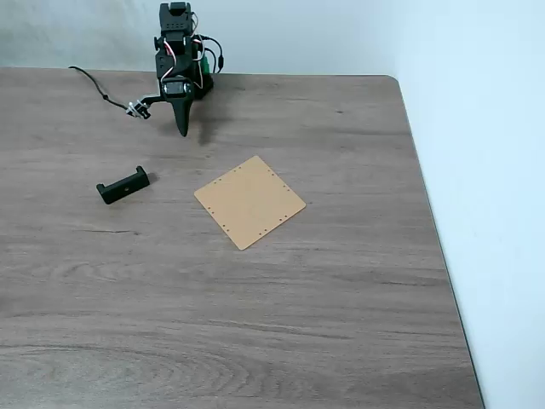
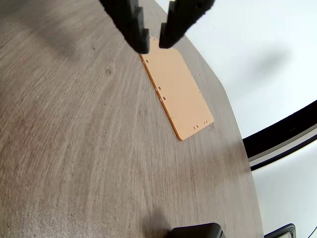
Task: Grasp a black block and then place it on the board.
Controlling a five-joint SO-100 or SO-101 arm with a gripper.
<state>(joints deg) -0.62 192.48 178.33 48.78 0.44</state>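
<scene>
The black block (image 1: 123,186) lies flat on the wooden table, left of the board (image 1: 249,201), a tan square sheet with holes along its edges. My gripper (image 1: 182,128) hangs point-down at the folded arm near the table's far edge, well behind both things. In the wrist view the gripper (image 2: 153,44) enters from the top, its fingers a narrow gap apart with nothing between them. There the board (image 2: 178,94) stretches away beyond the fingertips, and the block (image 2: 195,230) peeks in at the bottom edge.
A black cable (image 1: 98,89) runs across the table left of the arm base (image 1: 179,51). The table's right edge (image 1: 426,213) runs along a pale wall. Bare wood spreads all around the block and the board.
</scene>
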